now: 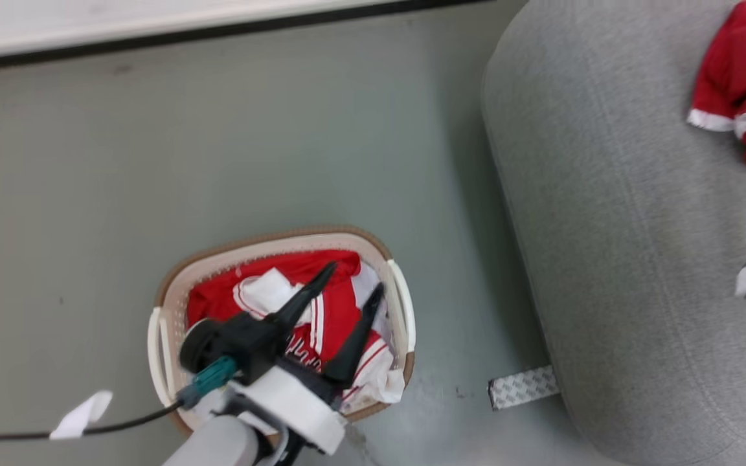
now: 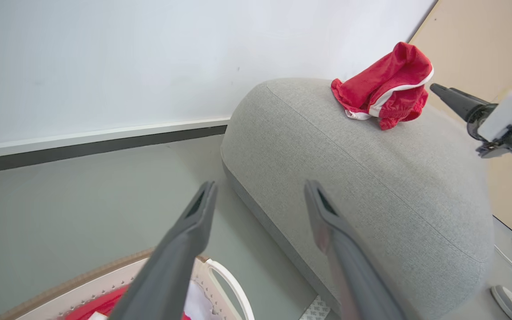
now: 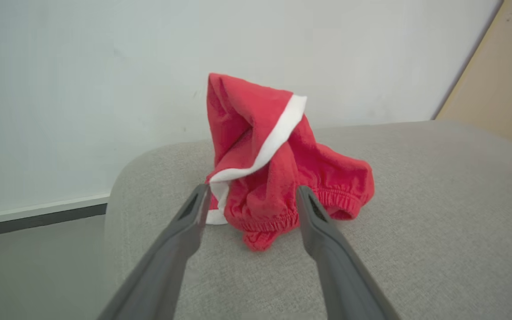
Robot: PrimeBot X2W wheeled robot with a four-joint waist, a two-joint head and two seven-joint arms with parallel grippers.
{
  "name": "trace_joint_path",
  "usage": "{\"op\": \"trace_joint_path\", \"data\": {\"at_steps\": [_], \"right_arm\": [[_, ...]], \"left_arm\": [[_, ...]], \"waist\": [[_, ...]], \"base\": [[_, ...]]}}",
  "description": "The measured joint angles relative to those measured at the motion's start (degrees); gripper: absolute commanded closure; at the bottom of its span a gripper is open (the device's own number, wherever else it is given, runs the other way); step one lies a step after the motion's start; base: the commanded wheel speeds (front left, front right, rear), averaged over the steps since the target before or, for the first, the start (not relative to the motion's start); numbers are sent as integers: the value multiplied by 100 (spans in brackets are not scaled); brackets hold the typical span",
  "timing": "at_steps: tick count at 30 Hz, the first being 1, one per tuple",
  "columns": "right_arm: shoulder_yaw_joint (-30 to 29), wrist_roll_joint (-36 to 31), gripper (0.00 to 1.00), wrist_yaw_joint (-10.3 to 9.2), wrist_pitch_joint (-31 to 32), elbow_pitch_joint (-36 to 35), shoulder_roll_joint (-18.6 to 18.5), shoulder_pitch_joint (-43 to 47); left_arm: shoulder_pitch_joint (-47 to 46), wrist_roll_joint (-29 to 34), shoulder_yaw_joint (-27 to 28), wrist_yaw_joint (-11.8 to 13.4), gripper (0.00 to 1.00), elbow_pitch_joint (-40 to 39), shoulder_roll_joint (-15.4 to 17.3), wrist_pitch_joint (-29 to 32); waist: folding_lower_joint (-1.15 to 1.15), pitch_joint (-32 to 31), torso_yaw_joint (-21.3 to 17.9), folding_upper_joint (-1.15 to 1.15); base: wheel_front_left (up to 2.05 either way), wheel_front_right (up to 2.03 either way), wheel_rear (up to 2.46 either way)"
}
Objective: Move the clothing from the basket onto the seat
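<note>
Lying crumpled on the sofa (image 1: 606,194) top, near its rounded end: red shorts (image 3: 282,178), white trim and elastic waistband visible. A red jersey (image 1: 340,304) with white stripes and lettering is bunched in the laundry basket (image 1: 269,241) on the floor (image 1: 153,162), just beside the sofa's end. A white cloth (image 1: 263,291) is tangled among the jersey's folds.

Right end effector (image 3: 252,189): released, fingers spread, empty; tips short of the shorts and level with them, low over the cushion. The left wrist view shows a gap between its tip and the fabric.

Left end effector (image 1: 357,275): released, fingers wide apart, nothing between them. It hangs over the basket, crossing the jersey in the head view. Contact with the fabric: cannot tell.

Surroundings:
- Silver patterned strip (image 1: 522,387) on the floor at the sofa's base.
- Black cable (image 1: 120,424) with a white tag (image 1: 81,414) trailing from the left wrist.
- White wall (image 2: 105,58) with dark skirting behind the sofa.
- Grey shoe (image 2: 509,302) on the floor past the sofa.
</note>
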Motion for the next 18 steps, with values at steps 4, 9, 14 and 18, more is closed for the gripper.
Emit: {"op": "trace_joint_path", "data": {"at_steps": [4, 9, 14, 18], "right_arm": [[532, 233, 0, 1, -13, -676, 152, 682], [1188, 335, 0, 0, -15, -1328, 211, 1462], [1662, 632, 0, 0, -16, -1958, 233, 1997], [1995, 805, 0, 0, -15, -2292, 248, 2399]], "left_arm": [[271, -44, 238, 176, 0, 38, 74, -162], [649, -59, 690, 367, 0, 96, 89, -308], [1109, 205, 1322, 450, 0, -22, 42, -341], [1675, 433, 1938, 383, 0, -99, -162, -339]], "waist": [[0, -309, -34, 0], [0, -712, -9, 0], [-1, -1083, 90, 0], [-1, -1330, 210, 0]], "base": [[0, 0, 0], [0, 0, 0], [0, 0, 0], [0, 0, 0]]}}
